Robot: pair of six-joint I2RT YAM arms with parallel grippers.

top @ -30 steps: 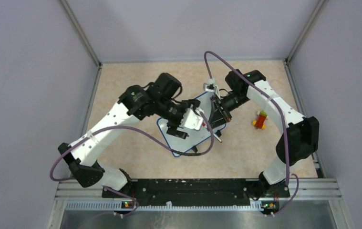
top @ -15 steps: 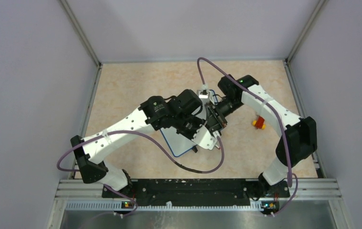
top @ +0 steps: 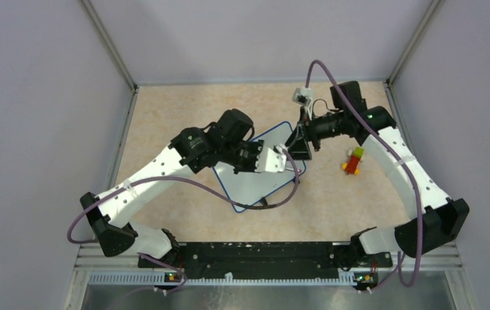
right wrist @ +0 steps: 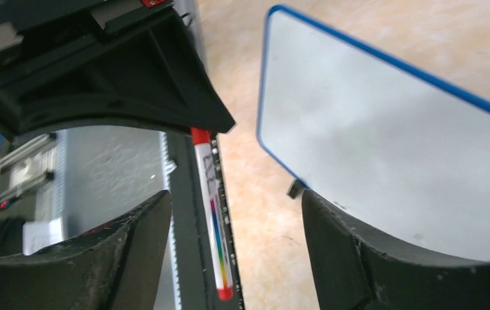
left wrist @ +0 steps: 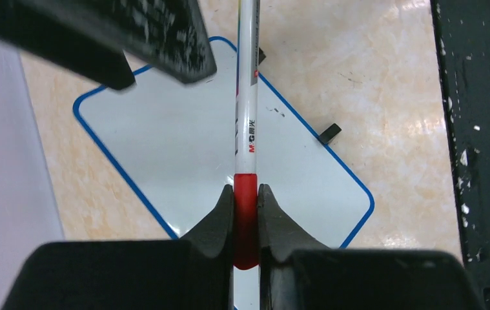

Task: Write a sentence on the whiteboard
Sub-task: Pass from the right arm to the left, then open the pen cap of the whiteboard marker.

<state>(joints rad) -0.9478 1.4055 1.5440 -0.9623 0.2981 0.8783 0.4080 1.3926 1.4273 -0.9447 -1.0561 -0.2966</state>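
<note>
The whiteboard [top: 255, 184] lies flat mid-table, glossy white with a thin blue rim. It also fills the left wrist view [left wrist: 164, 142] and the right wrist view [right wrist: 390, 142]. No sentence shows on the surface I can see. My left gripper [left wrist: 246, 194] hovers over the board and is shut on the red end of a white marker [left wrist: 247, 116]. In the top view it [top: 284, 158] sits at the board's right corner. My right gripper [right wrist: 235, 197] is open, and the marker [right wrist: 211, 206] is beyond the tips of its fingers without touching them. From above it [top: 300, 145] sits just beyond the left gripper.
A small yellow, red and green toy [top: 353, 161] lies on the table right of the board. The black base rail [left wrist: 481, 129] runs along the near edge. Grey walls enclose the table on three sides. A purple cable [top: 274, 200] loops over the board's near corner.
My right gripper has opened off the marker and drawn back toward the far right. My left gripper has closed on the marker's red end and shifted over the board's right corner.
</note>
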